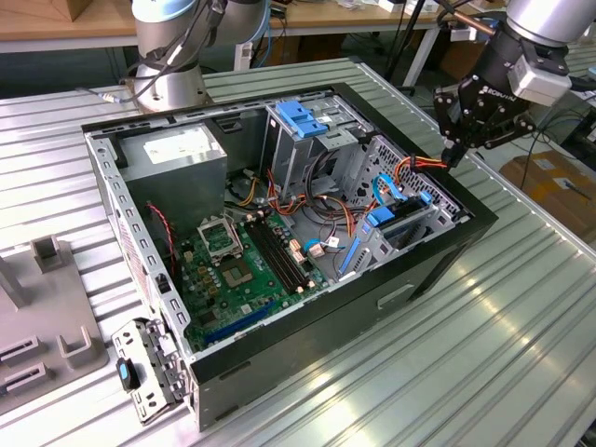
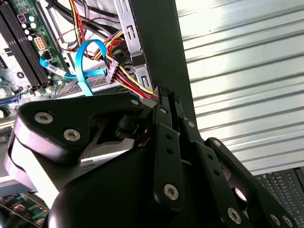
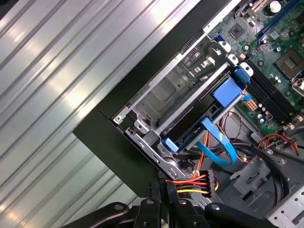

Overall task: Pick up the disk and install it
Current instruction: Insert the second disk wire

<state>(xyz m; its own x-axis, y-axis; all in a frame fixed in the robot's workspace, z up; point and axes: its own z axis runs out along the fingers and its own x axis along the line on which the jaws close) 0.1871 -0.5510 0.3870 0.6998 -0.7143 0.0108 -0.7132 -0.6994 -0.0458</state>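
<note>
In the exterior view my gripper (image 1: 453, 156) hangs over the far rim of the open computer case (image 1: 447, 256), at the exterior view's right. The one disk (image 1: 404, 226) sits on edge in the drive cage (image 1: 438, 219) just inside that rim, a blue rail end showing at each end. Its long axis runs along the case wall. I also count one grey power supply (image 1: 177, 154) in the opposite corner and one blue latch (image 1: 303, 116) on top of the upper bay.

In the second wrist view my fingertips (image 2: 160, 102) are pressed together on a bundle of red, yellow and black wires (image 2: 137, 81). One flat blue cable (image 2: 85, 59) loops just beyond them, which the exterior view also shows.

In the first wrist view the disk (image 3: 190, 136) lies lengthways in the cage (image 3: 166, 90), one narrow end towards my gripper (image 3: 166, 186) and the other towards the motherboard (image 3: 280, 33). The wire bundle (image 3: 187, 183) runs from my closed fingers to one black connector (image 3: 210, 182), with the blue cable (image 3: 218, 145) between that and the disk.
</note>
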